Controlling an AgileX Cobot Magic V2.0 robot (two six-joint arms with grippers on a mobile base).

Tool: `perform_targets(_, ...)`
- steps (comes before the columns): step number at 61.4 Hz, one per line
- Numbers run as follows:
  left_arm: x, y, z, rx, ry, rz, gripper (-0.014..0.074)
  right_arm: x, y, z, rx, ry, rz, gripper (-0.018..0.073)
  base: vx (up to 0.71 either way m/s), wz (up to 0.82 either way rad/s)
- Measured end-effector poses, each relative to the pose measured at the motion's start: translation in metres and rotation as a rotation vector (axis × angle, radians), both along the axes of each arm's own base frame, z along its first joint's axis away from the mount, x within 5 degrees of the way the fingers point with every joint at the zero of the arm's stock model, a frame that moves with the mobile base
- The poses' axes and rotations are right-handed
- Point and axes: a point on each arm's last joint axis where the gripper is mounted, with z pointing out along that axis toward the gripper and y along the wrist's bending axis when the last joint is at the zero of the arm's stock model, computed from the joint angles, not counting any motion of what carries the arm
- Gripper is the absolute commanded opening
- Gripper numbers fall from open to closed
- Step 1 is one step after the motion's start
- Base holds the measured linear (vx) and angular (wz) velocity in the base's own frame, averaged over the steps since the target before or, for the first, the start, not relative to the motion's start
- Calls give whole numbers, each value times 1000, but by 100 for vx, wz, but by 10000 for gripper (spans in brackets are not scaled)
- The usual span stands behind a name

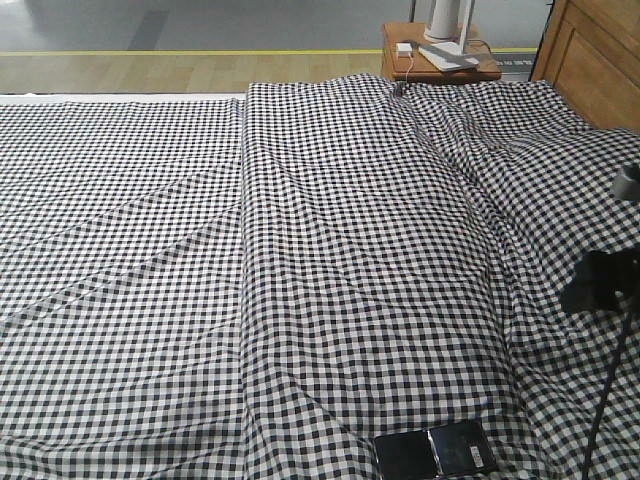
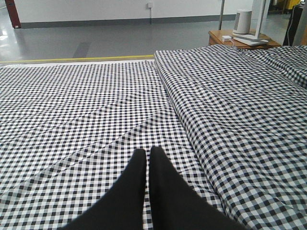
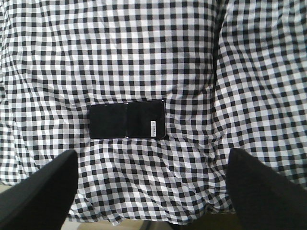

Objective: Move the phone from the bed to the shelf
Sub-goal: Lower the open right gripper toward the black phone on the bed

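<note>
Hovering above the near edge of the bed (image 1: 300, 250), the right claw (image 3: 151, 155) is spread wide, one dark finger low on each side of the wrist view, only gingham between them! Just beyond, the phone (image 3: 127, 120) lies flat on the checked cloth. It is glossy black, with a seam across its middle and a small white sticker (image 3: 153, 126) near one end, and it sits apart from both fingers. Over on the other side, the left claw (image 2: 147, 152) is pressed together, its two black fingers tip to tip, held well above the cloth. Moving up the bed, a long raised fold (image 1: 243, 300) runs away from the camera, and wrinkles gather toward the right. At the far end, the orange-brown headboard (image 1: 595, 60) stands in the right corner. A small brown bedside surface (image 1: 440, 75) just beside it carries white items (image 1: 450, 58), and grey floor (image 1: 200, 20) with a yellow line (image 1: 200, 52) lies beyond.
</note>
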Motion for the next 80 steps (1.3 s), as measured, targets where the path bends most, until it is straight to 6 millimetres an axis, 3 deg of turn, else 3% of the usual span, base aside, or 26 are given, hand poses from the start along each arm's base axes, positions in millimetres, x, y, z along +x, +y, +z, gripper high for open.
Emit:
perform_targets(12,0,0,0,0,0,0,1,15,-26,-36,92,13,53,589,0,0)
perform_targets(25,0,0,0,0,0,0,1,34,-30,-94,186,85,119,589,0,0)
perform_targets(50,0,0,0,0,0,0,1,44,-34,-210,296,311,194,589,0,0)
perform_targets(65,0,0,0,0,0,0,1,64,-36,-250,420,383,223,589,0,0)
perform_targets(80,0,0,0,0,0,0,1,70,-33,-276,499,397,242,589,0,0)
